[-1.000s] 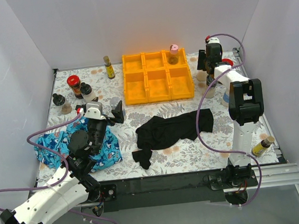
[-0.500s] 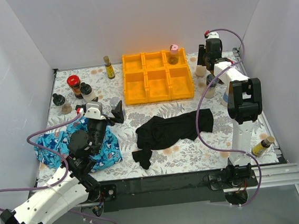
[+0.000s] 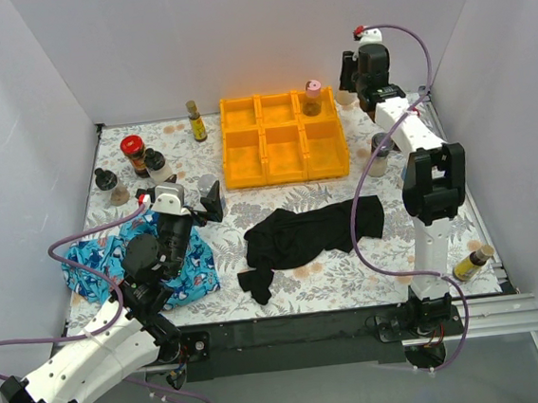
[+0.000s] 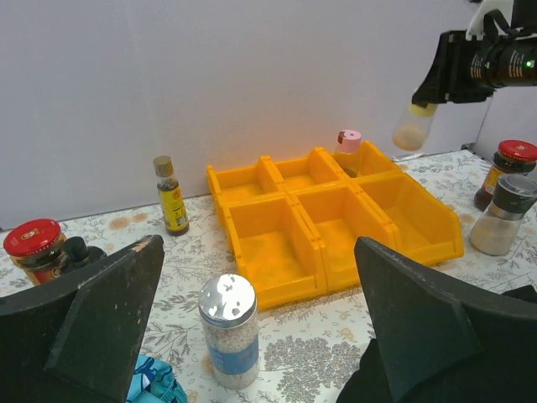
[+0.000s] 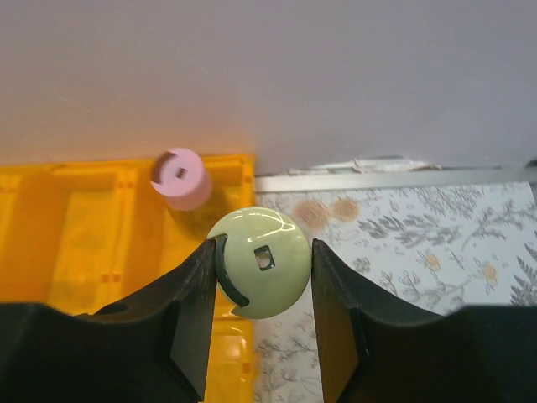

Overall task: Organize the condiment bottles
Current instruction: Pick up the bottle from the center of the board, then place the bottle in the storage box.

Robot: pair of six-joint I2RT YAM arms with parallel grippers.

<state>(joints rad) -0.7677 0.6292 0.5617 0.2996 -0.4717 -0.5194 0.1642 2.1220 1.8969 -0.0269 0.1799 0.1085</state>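
My right gripper [image 3: 345, 82] is shut on a jar with a pale green domed lid [image 5: 258, 261] and holds it in the air by the back right corner of the orange tray [image 3: 287, 171]. A pink-lidded jar [image 3: 313, 96] stands in the tray's back right compartment. My left gripper [image 3: 214, 199] is open and empty, with a silver-lidded jar [image 4: 228, 332] standing between its fingers' line of sight. An amber yellow-capped bottle [image 3: 195, 121], a red-lidded jar [image 3: 133, 155] and black-capped bottles [image 3: 156, 163] stand at the back left.
A red-lidded jar [image 4: 506, 172] and a grey-topped grinder [image 4: 502, 214] stand right of the tray. An amber bottle [image 3: 472, 263] stands at the front right. A black cloth [image 3: 310, 231] lies mid-table and a blue patterned cloth [image 3: 89, 266] under my left arm.
My right gripper has risen with the green-lidded jar and moved left and back toward the tray's back right corner. The left arm has not moved.
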